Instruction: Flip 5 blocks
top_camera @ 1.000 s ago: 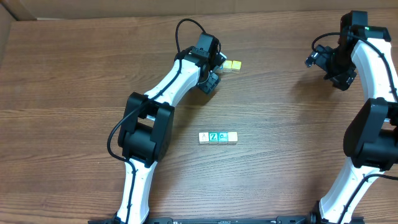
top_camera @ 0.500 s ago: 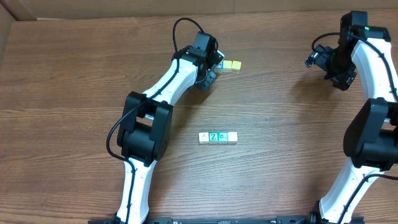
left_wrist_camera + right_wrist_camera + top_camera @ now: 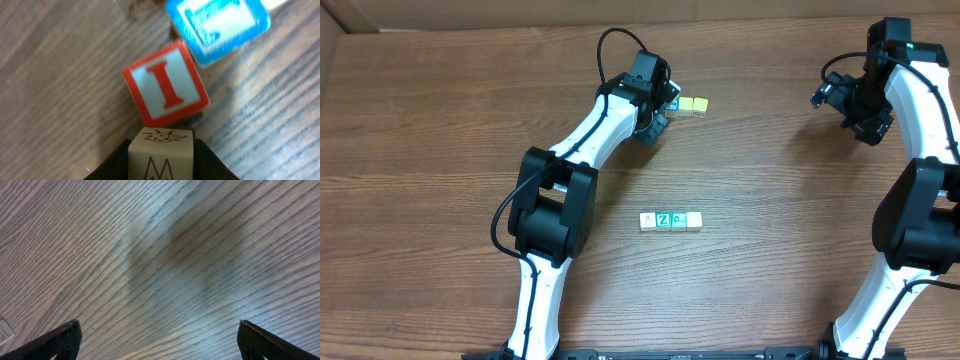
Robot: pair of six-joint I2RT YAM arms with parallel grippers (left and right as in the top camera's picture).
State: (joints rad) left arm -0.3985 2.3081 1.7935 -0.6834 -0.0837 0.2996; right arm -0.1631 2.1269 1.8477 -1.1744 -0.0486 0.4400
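Shifted since a second ago: left arm [image 3: 605, 115], now sitting slightly farther back and left over the far cluster, its gripper narrowing from wide to a clasp. Nothing else is showing a change.

- Bench [image 3: 440, 150]: wood grain, carrying every item listed.
- Left arm, pose: stretching diagonally from its base at the near edge toward the far centre, wrist pitching down onto the cluster.
- Right arm [image 3: 920, 90]: hanging folded at the far right, well apart from every block.
- Right gripper [image 3: 159, 332]: standing spread wide and holding nothing, over bare wood.
- Left gripper [image 3: 161, 162]: clenching the pale yellow block [image 3: 160, 150], with a dark finger pressing each side.
- Row of blocks [image 3: 671, 220]: white, green Z, teal and white lying side by side, running left to right at mid-bench. The left arm is the nearer one, though both grippers are well apart from the row.
- Pale yellow block: sitting directly between the left fingers with its M face toward the wrist camera. As a cube it is offering no long axis.
- Red-and-white cube [image 3: 166, 84]: lying skewed just beyond the held block; whether they are touching cannot be told.
- Blue cube [image 3: 217, 27]: lying beyond that.

Judgement: the turn is likely calling for a lift clear of the red-and-white cube first.
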